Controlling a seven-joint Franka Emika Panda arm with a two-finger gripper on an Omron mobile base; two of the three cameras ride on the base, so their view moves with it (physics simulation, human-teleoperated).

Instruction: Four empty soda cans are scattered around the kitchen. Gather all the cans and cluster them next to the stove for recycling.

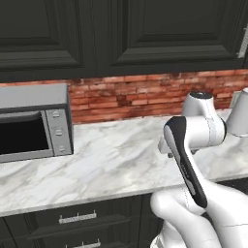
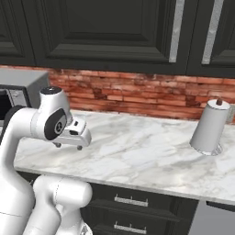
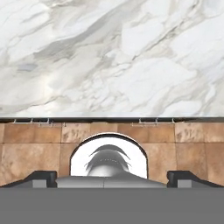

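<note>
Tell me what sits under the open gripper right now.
Under the gripper lies bare marble counter, with no can beneath it. The arm covers part of the counter in the left base view.

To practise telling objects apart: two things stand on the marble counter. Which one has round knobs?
The grey box-shaped microwave, with knobs down its front panel; the white paper towel roll is a plain upright cylinder.

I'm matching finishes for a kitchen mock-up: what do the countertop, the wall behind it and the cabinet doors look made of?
Countertop: looks like polished white marble, going by the grey veining and soft sheen.
Back wall: red-brown brick, rough and matte, with pale mortar lines.
Upper cabinet doors: probably dark painted wood, satin, with raised panel moulding; it could be laminate.
</note>
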